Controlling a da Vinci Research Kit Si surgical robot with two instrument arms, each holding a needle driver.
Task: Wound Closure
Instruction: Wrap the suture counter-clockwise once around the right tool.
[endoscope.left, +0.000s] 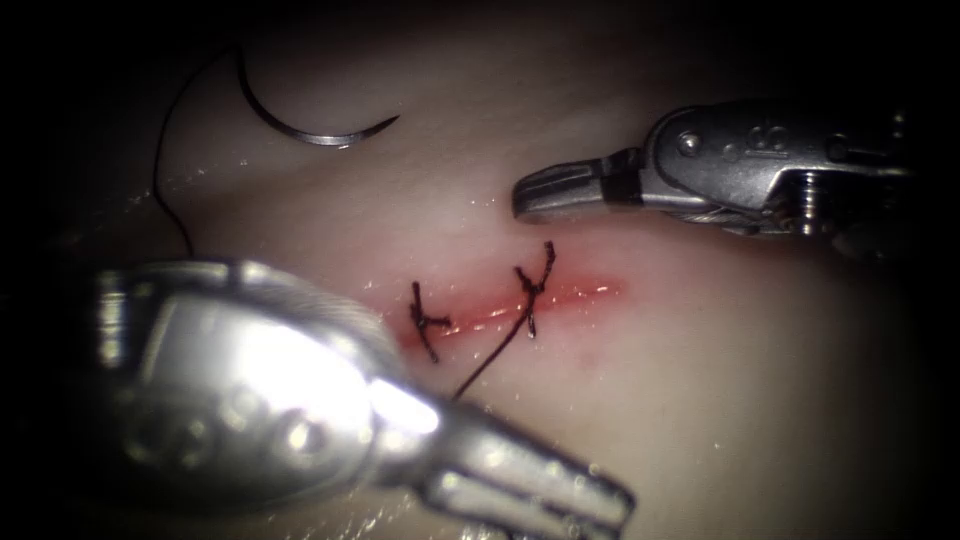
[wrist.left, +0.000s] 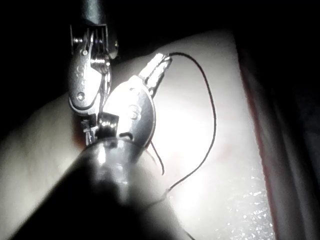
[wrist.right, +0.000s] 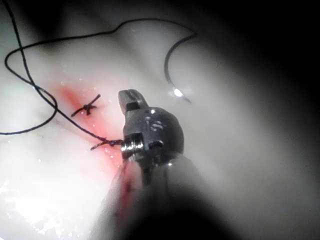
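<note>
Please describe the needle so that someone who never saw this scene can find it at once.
Start at the red cut across the tissue, with two dark knots on it. Look far up and left of it: the needle lies loose on the tissue, held by neither tool. It is a thin, curved metal arc, unlike the soft dark thread trailing from it.

1. Tissue (endoscope.left: 700, 400): pale, smooth, moist sheen, small wet glints.
2. Needle (endoscope.left: 310, 130): thin polished metal.
3. Thread (endoscope.left: 495, 355): dark, matt.
4. Left tool (endoscope.left: 560, 490) and right tool (endoscope.left: 545, 195): bright glossy metal.
5. Red fluid (endoscope.left: 560, 298): wet, shiny.
</note>
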